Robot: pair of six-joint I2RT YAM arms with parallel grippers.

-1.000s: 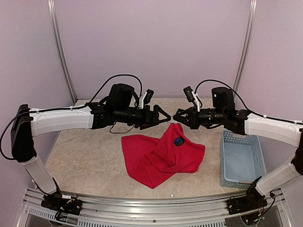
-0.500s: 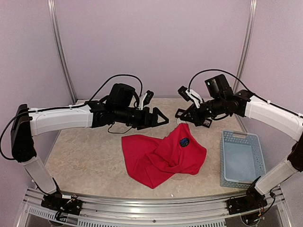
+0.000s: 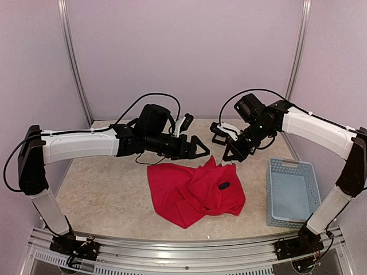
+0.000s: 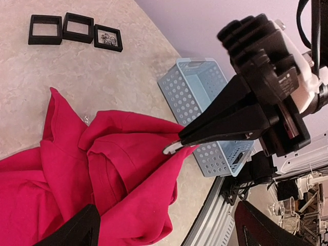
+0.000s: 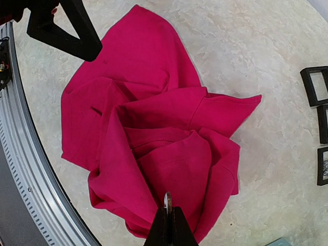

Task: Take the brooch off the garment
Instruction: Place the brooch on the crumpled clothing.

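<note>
The bright red garment [image 3: 192,192] lies crumpled mid-table, one fold rising to a peak. A dark oval brooch [image 3: 224,185] sits on its right front slope. At that peak my right gripper [image 3: 229,158] points down, shut on a thin silver metal piece [image 5: 167,200], which also shows in the left wrist view [image 4: 172,148] against the fabric. Whether cloth is pinched too, I cannot tell. My left gripper [image 3: 202,148] hovers open just left of the peak, above the garment [image 4: 102,169], nothing between its fingers [image 4: 77,230].
A pale blue basket [image 3: 292,192] stands right of the garment, also seen from the left wrist [image 4: 202,87]. Three small black frames [image 4: 77,28] lie in a row on the far tabletop. A metal rail [image 3: 183,252] runs along the near edge.
My right arm has lifted its elbow and tipped its gripper downward and right. The garment's peak has sunk, and the brooch has slid lower and to the right. The left gripper has barely moved.
</note>
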